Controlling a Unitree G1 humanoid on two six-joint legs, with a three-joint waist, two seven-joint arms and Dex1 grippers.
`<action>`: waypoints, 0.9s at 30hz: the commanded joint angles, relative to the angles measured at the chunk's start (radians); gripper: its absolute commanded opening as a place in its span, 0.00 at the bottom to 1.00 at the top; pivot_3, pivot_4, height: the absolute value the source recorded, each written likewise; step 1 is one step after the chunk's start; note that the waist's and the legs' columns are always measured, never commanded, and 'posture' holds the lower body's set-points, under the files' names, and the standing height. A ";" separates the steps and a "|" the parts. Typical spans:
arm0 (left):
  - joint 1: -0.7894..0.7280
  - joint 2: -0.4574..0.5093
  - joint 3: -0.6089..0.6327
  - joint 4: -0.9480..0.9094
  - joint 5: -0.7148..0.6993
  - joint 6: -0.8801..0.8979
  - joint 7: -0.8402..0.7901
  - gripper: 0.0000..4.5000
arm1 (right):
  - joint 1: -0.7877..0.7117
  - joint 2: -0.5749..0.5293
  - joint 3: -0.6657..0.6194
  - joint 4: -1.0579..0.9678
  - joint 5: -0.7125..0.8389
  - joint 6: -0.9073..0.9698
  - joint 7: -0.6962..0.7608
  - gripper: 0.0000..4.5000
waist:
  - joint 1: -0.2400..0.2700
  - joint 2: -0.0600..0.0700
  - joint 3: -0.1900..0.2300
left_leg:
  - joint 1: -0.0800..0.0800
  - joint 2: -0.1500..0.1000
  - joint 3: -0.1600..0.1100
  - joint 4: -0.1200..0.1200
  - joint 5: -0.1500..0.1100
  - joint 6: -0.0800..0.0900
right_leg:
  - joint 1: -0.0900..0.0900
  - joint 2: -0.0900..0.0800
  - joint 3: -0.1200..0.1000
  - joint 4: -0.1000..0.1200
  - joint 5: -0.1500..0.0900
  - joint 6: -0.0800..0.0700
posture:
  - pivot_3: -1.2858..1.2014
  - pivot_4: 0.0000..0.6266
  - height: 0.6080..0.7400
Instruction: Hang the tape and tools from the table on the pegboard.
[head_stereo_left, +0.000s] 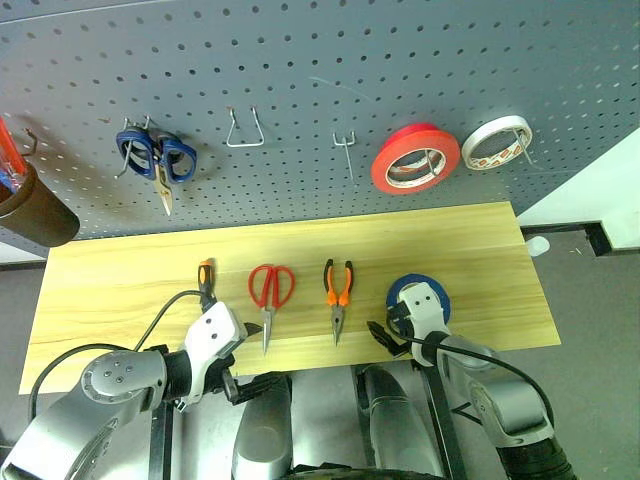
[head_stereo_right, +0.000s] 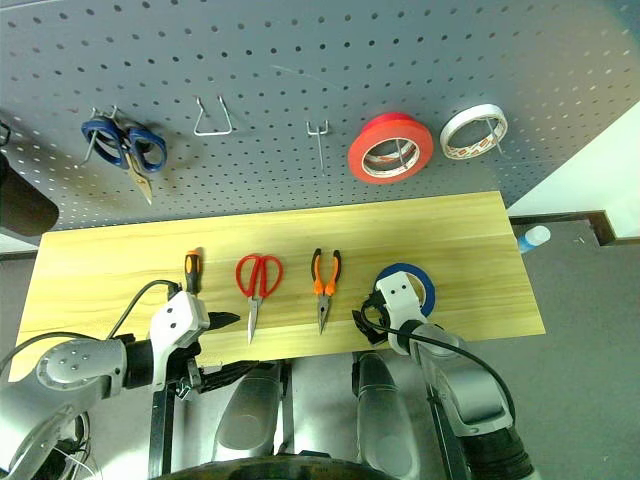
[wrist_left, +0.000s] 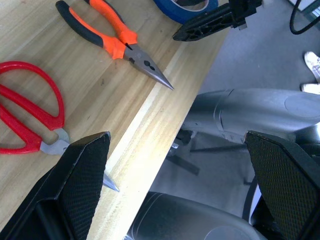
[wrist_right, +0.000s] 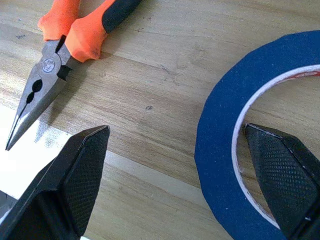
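Note:
On the light wood table (head_stereo_left: 120, 290) lie, left to right, the orange-and-black screwdriver (head_stereo_left: 205, 275), red-handled scissors (head_stereo_left: 270, 288), orange-handled pliers (head_stereo_left: 338, 290) and the blue tape (head_stereo_left: 432, 287). The dark grey pegboard (head_stereo_left: 300, 70) rises behind them. My right gripper (wrist_right: 174, 129) is open and straddles the tape's (wrist_right: 220, 165) near wall, one finger inside the open centre and the other over the wood beside the pliers (wrist_right: 60, 45). My left gripper (wrist_left: 176, 136) is open at the table's front edge, close to the scissors' (wrist_left: 30, 115) blade tip, with nothing between its fingers.
Hanging on the pegboard are blue-handled scissors (head_stereo_left: 155, 158), a red roll (head_stereo_left: 415, 158) and a whitish roll (head_stereo_left: 497, 142). Two bare metal hooks (head_stereo_left: 244, 130) (head_stereo_left: 345, 150) sit between them. A dark cup (head_stereo_left: 35, 210) hangs at the far left.

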 joint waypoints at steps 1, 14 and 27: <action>0.007 0.004 0.002 -0.023 -0.012 -0.005 0.001 1.00 | 0.017 0.004 -0.005 -0.013 -0.007 -0.008 0.000 1.00 | 0.000 0.000 0.000 | 0.000 0.000 0.000 0.000 0.000 0.000 | 0.000 0.000 0.000 0.000 0.000 0.000 | 0.65 0.56 1.00; -0.011 0.002 0.014 -0.027 -0.023 0.011 0.011 1.00 | 0.011 0.006 -0.033 -0.019 -0.018 -0.003 -0.008 0.41 | -0.001 0.000 0.000 | -0.001 0.000 0.000 0.000 0.000 0.000 | -0.004 0.000 0.000 0.005 0.000 0.000 | 0.65 0.57 1.00; -0.059 0.005 0.007 -0.017 -0.048 0.039 0.025 1.00 | 0.015 0.008 -0.049 -0.020 -0.022 -0.004 -0.013 0.01 | -0.001 0.000 0.000 | -0.001 0.000 0.000 0.000 0.001 -0.001 | -0.004 0.000 0.000 0.006 0.000 0.000 | 0.64 0.56 1.00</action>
